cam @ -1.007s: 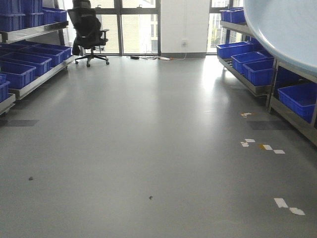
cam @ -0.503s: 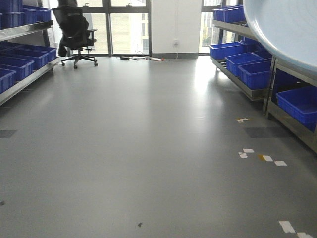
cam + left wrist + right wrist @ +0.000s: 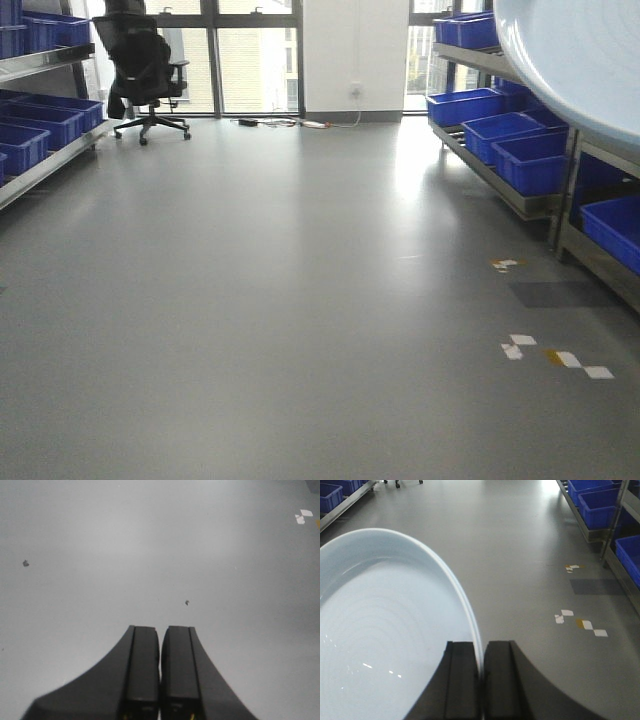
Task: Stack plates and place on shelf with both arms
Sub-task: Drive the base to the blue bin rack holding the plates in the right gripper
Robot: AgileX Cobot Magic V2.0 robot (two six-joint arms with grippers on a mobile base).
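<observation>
The robot has rolled forward, shelf [image 3: 515,203] nearer at 3 o'clock; the right end effector [image 3: 481,680] stays clamped on the plate [image 3: 380,630] rim, the left end effector [image 3: 160,680] pressed together and empty, so I'd say it is mid-carry.

Wide grey floor [image 3: 300,300] open down middle, near to far. Left rack [image 3: 50,165] along left side. Office chair [image 3: 140,65] far left, near that rack's far end. Right rack [image 3: 500,185] runs near to far along right side. Both racks loaded with blue bins [image 3: 530,160]. Cable [image 3: 285,122] on floor by far wall. Flat tape marks [image 3: 560,358] near right. Plate [image 3: 580,60] blocks upper right, rim pinched in right gripper [image 3: 481,647]. Left gripper [image 3: 160,630] closed over bare floor, free room around.
</observation>
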